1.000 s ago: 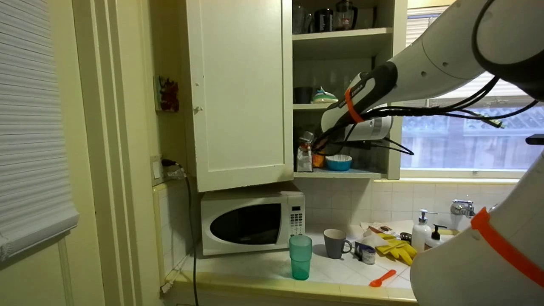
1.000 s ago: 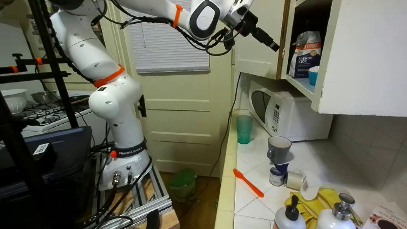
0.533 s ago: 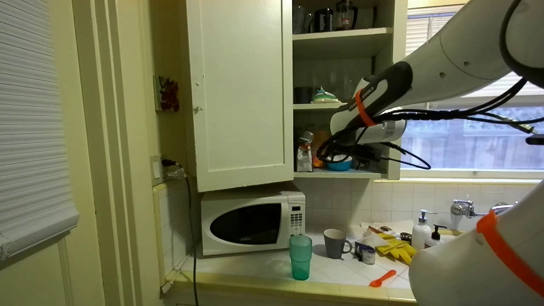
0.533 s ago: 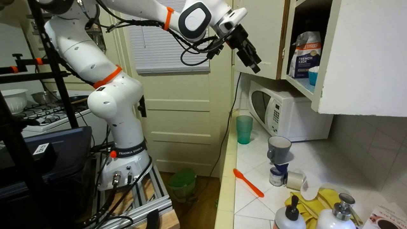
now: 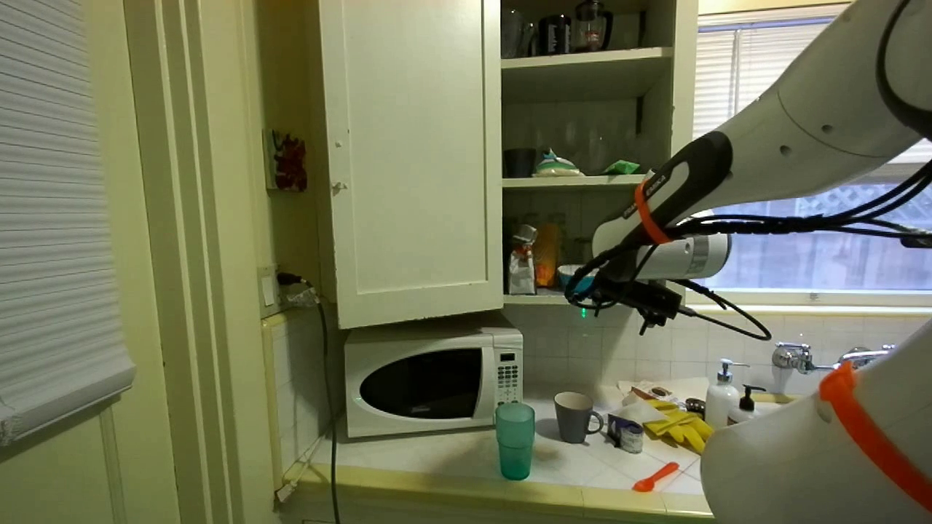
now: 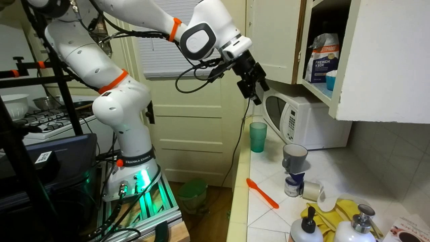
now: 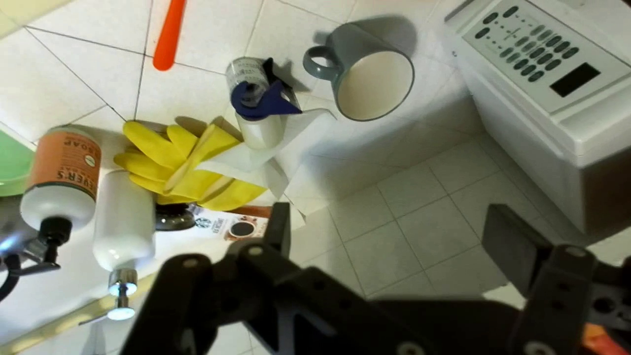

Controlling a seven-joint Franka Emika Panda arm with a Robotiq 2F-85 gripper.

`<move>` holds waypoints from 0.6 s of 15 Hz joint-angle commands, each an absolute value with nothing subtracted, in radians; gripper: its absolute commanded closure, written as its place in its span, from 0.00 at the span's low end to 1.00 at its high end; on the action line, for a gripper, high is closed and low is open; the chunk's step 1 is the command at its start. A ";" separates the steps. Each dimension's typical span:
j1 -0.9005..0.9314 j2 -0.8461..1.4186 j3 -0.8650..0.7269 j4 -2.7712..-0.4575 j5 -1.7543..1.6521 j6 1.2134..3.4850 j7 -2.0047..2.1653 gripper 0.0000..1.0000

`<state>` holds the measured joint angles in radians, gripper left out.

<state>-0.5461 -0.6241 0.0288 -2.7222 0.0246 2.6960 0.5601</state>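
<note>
My gripper (image 6: 262,95) is black, open and holds nothing. It hangs in the air above the counter, in front of the microwave (image 6: 307,117), pointing down at a slant. In the wrist view its fingers (image 7: 389,212) are wide apart, with only wall tiles seen between them. A clear green cup (image 6: 258,137) stands on the counter below the gripper; it also shows in an exterior view (image 5: 515,440). A grey mug (image 6: 295,158) stands upright near it and shows in the wrist view (image 7: 365,74). An orange spoon (image 6: 262,193) lies near the counter's front edge.
An open wall cabinet (image 6: 336,104) holds a coffee bag (image 6: 324,64) and a blue bowl (image 6: 330,82); its door (image 5: 415,160) stands open. Yellow gloves (image 7: 182,167), a small can (image 6: 292,186) and soap bottles (image 7: 125,217) are on the counter.
The arm has moved down and back from the open cabinet. The gripper has tilted more steeply downward, and its fingers now show apart. A green light now glows at the arm's base.
</note>
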 commanded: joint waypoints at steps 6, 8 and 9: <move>-0.473 -0.492 -0.208 -2.756 0.169 2.839 0.444 0.00; -0.403 -0.455 -0.302 -2.756 0.254 2.877 0.352 0.00; -0.342 -0.448 -0.367 -2.756 0.316 2.887 0.289 0.00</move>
